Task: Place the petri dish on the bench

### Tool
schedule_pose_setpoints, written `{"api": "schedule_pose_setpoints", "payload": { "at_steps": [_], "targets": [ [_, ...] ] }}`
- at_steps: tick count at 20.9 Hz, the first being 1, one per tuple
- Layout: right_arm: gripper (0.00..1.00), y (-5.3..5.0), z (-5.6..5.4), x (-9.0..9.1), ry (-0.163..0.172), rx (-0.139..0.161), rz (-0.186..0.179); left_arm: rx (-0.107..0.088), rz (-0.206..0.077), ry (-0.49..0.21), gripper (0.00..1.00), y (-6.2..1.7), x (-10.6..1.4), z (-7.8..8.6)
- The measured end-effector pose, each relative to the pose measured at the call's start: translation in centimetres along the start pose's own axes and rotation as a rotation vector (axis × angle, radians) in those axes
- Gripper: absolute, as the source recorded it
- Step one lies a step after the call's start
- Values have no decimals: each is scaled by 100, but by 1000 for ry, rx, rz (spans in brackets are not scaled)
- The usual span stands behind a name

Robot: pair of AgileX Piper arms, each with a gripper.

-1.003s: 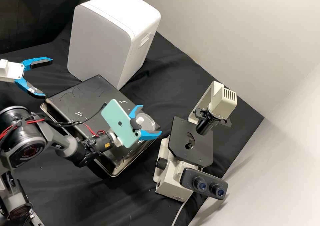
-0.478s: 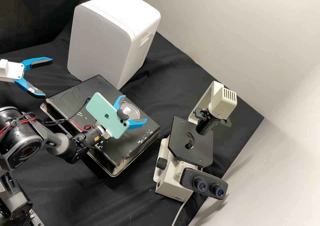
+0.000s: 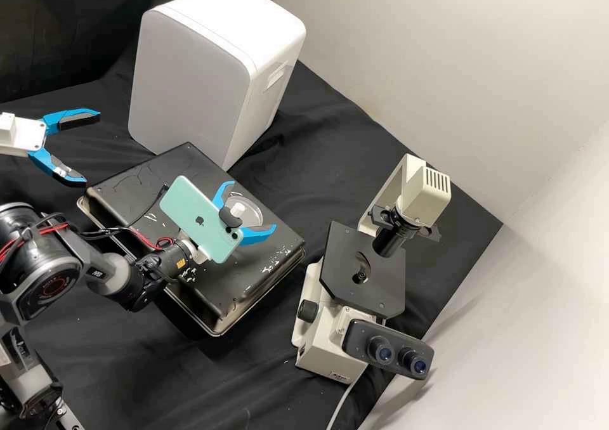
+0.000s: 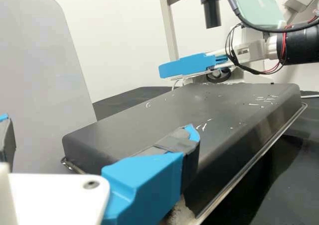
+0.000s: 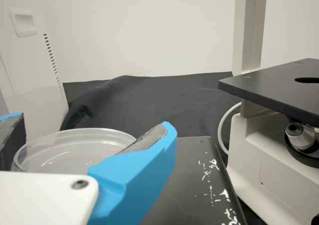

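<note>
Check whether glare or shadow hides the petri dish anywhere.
High view: petri dish shows pale glints, rim readable. Right wrist view: evenly lit, faint streaks on its lid, no shadow. Left wrist view: the tray gleams at its rim.

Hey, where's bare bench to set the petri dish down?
The widest bare bench lies between the white appliance and the microscope. Another patch lies in front of the black tray, which the petri dish is over. The gap between tray and microscope is tight.
</note>
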Motion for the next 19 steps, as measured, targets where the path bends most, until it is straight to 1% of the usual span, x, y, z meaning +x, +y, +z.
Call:
{"api": "schedule_pose_setpoints", "payload": {
  "at_steps": [4, 6, 8, 9, 10, 13, 15, 19],
  "targets": [
    [0, -41, 59, 28, -23, 0, -16, 0, 0, 0, 100, 0, 0, 0],
    [0, -55, 88, 55, -35, -25, -19, 0, 0, 0, 100, 0, 0, 0],
    [0, -71, 116, 73, -46, -38, -24, 0, 0, 0, 100, 0, 0, 0],
    [0, -70, 125, 81, -51, -40, -21, 0, 0, 0, 100, 0, 0, 0],
    [100, -71, 137, 89, -58, -36, -18, 0, 0, 0, 100, 0, 0, 0],
    [100, -55, 141, 105, -66, -33, -4, 0, 0, 0, 100, 0, 0, 0],
    [100, -55, 142, 104, -67, -33, -4, 0, 0, 0, 100, 0, 0, 0],
    [100, -65, 135, 105, -65, -47, -6, 0, 0, 0, 100, 0, 0, 0]
  ]
}}
